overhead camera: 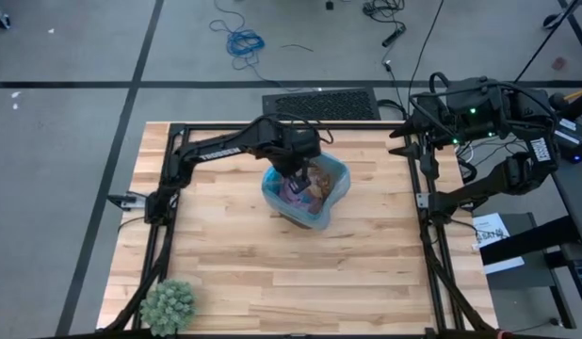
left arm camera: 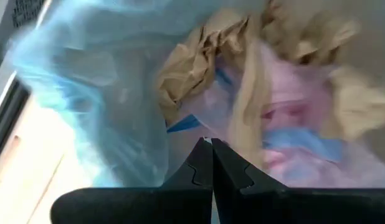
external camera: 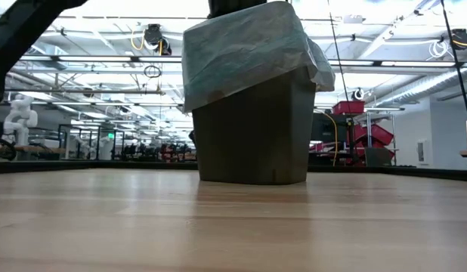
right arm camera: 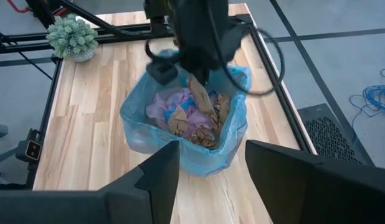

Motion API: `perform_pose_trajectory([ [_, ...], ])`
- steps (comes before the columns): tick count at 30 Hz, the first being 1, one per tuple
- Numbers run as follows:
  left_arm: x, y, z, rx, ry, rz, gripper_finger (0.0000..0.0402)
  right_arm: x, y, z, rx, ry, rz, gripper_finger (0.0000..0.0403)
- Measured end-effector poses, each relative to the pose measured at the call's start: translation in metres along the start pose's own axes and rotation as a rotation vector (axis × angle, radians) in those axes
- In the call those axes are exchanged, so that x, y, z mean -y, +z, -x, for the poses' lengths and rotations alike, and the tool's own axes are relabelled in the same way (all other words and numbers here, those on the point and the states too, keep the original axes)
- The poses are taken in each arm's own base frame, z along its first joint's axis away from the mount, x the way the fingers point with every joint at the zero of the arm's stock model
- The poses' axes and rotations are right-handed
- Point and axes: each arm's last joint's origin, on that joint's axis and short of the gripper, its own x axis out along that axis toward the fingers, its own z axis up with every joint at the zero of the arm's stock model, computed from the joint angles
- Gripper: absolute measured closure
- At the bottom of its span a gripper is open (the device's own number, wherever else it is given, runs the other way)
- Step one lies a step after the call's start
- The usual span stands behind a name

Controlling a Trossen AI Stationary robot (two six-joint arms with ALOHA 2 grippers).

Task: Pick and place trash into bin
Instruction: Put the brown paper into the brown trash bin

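Observation:
The bin (overhead camera: 342,179), a dark wastebasket lined with a light-blue bag, stands on the table's far middle (external camera: 252,128). Inside it lie brown paper wads (left arm camera: 192,68), a pink mesh puff (left arm camera: 292,106) and blue string (left arm camera: 304,146). My left gripper (overhead camera: 293,179) hangs over the bin's mouth, pointing down, fingers shut (left arm camera: 211,144). A brown paper strip (right arm camera: 199,93) shows just below it. My right gripper (right arm camera: 211,168) is open and waits just inside the table's right edge, facing the bin (right arm camera: 136,118). My left gripper points down into the bin with its fingers closed together. A brown paper strip (left arm camera: 247,118) runs right beside the fingertips. I cannot tell whether it touches them.
A round green spiky plant (overhead camera: 168,305) stands at the table's near left corner (right arm camera: 71,35). Bare wooden tabletop (overhead camera: 272,264) spreads around the bin on every side. The black frame rails (overhead camera: 428,188) run along the table's edges.

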Motion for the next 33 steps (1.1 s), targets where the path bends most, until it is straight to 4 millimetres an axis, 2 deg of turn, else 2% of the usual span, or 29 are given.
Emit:
perform_pose_trajectory([
  [7, 0.009, 0.004, -0.031, -0.08, 0.025, -0.022, 0.0401, 0.0, 0.0, 0.0, 0.0, 0.0, -0.001, 0.0225],
  [18, 0.02, 0.011, -0.048, -0.051, 0.009, -0.025, 0.0401, 0.0, 0.0, 0.0, -0.002, 0.0, 0.0, 0.0225],
  [25, 0.027, 0.014, -0.068, -0.078, 0.013, -0.032, 0.0401, 0.0, 0.0, 0.0, -0.003, 0.0, 0.005, 0.0225],
  [29, 0.03, 0.015, -0.069, -0.058, 0.001, -0.035, 0.0401, 0.0, 0.0, 0.0, -0.002, 0.0, 0.007, 0.0225],
  [33, 0.03, 0.017, -0.055, -0.005, -0.042, 0.003, 0.0401, 0.0, 0.0, 0.0, -0.002, 0.0, 0.007, 0.0225],
])
